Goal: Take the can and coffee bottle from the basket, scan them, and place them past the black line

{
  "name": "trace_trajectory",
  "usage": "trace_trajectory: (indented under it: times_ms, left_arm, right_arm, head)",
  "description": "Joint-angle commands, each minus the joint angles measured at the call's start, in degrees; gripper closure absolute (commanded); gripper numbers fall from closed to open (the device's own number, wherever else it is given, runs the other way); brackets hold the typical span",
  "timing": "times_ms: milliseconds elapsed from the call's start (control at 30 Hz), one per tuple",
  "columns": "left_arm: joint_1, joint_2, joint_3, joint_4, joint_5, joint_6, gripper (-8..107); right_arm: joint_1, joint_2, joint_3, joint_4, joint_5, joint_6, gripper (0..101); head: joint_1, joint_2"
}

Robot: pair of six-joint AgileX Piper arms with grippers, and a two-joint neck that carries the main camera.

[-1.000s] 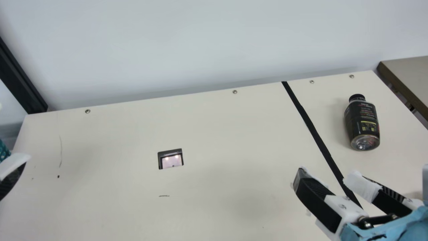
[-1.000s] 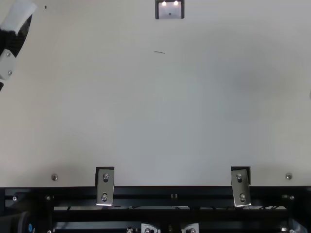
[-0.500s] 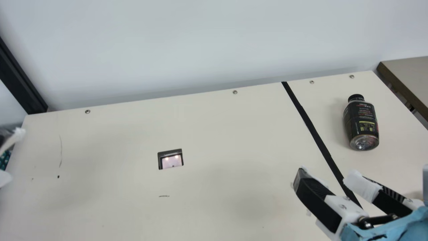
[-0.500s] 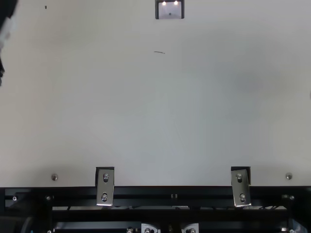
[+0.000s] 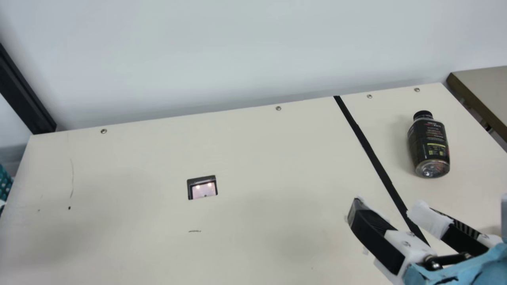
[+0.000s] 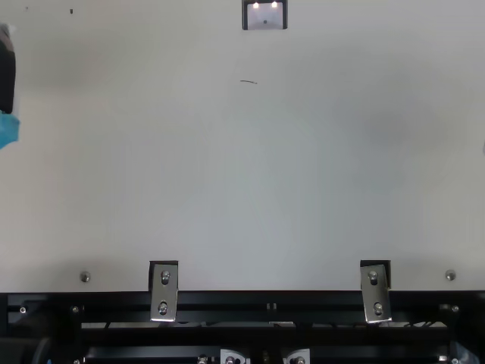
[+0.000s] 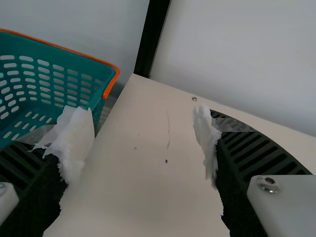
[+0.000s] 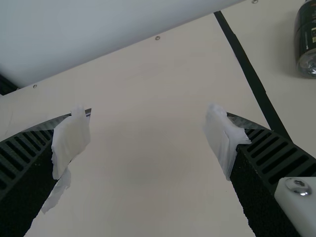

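Past the black line (image 5: 372, 158) the dark coffee bottle (image 5: 428, 146) lies on its side at the table's right. My right gripper (image 5: 386, 209) hangs open at the lower right of the main view, nothing between its fingers; in its wrist view the right gripper (image 8: 148, 133) has its padded tips wide apart. In the top view part of my left gripper (image 6: 7, 72) shows at the left edge; in its wrist view the left gripper (image 7: 143, 133) is open and holds nothing. The teal basket (image 7: 54, 76) stands beside the table's left edge; no can is visible in its visible part.
A scanner window (image 5: 202, 187) is set into the middle of the table (image 5: 257, 158). A wall (image 5: 237, 51) runs behind the table, a black post (image 5: 25, 93) stands at the back left, and another tabletop (image 5: 485, 89) lies beyond the right edge.
My left gripper has drawn back out of the main view at the left, and in the top view it has shifted at the left edge. The right gripper and the bottle have kept still.
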Motion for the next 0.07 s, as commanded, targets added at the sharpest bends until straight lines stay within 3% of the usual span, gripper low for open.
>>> trace_trajectory:
  times_ms: [0,33]
  left_arm:
    - [0.0,0.0,0.0,0.0,0.0,0.0,9]
    - [0.0,0.0,0.0,0.0,0.0,0.0,9]
  right_arm:
    - [0.0,0.0,0.0,0.0,0.0,0.0,0]
    - [0.0,0.0,0.0,0.1,0.0,0.0,0]
  head:
    - [-0.2,0.4]
    - [-0.2,0.4]
